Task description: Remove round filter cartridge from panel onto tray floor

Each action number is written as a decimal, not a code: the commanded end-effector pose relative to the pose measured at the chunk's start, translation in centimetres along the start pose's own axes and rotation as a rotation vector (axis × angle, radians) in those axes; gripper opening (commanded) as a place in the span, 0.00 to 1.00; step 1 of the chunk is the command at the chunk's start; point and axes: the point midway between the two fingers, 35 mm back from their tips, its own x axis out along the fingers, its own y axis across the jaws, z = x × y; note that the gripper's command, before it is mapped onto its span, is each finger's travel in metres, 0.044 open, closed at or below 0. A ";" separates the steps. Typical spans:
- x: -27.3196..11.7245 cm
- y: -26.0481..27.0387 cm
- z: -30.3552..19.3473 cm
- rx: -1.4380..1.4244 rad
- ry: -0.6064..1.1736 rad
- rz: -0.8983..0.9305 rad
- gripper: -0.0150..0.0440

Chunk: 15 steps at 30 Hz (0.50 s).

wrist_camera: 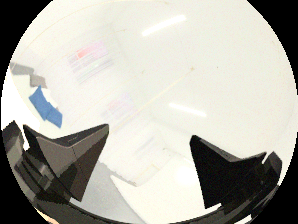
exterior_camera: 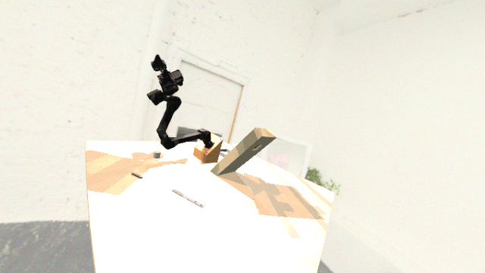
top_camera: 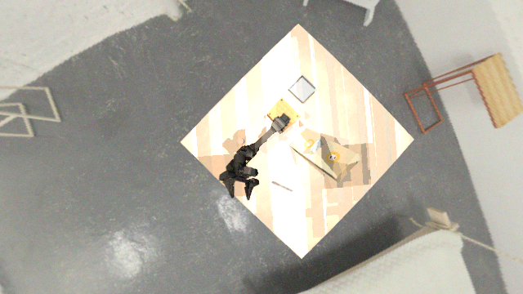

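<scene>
Both fingers stand wide apart in the wrist view, dark wedges at the lower edge with nothing between them, only pale washed-out background. From the top, the filter cartridge (top_camera: 333, 156) shows as a white round face inside a yellow ring, seated in the tilted tan service panel (top_camera: 347, 163); the two slots are too small to make out. A second yellow ring (top_camera: 309, 143) sits on the same panel at about 10 o'clock from the cartridge. The gripper (top_camera: 281, 122) hangs high in the air, well apart from the cartridge, at roughly 9 o'clock from it. The exterior view shows the arm (exterior_camera: 167, 114) bent up high, with its base at an orange block (exterior_camera: 208, 152) just beside the sloped panel (exterior_camera: 244, 151). At 12 o'clock from the block in the top view lies a small square grey tray (top_camera: 301, 89) with a pale rim. At 3 o'clock from the gripper, a thin dark strip (top_camera: 282, 186) lies flat on the light wooden table (top_camera: 286, 220). The arm base (top_camera: 239, 167) sits near the table's middle.
</scene>
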 end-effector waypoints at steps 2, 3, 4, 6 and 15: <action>0.0 -0.2 1.2 -0.097 -0.025 0.000 0.84; 0.1 -0.4 2.6 -0.219 -0.056 -0.002 0.80; 0.1 -0.6 4.3 -0.366 -0.093 -0.007 0.75; 0.0 -0.6 7.8 -0.660 -0.169 -0.024 0.67; -1.4 2.6 19.7 -1.806 -0.457 -0.224 0.41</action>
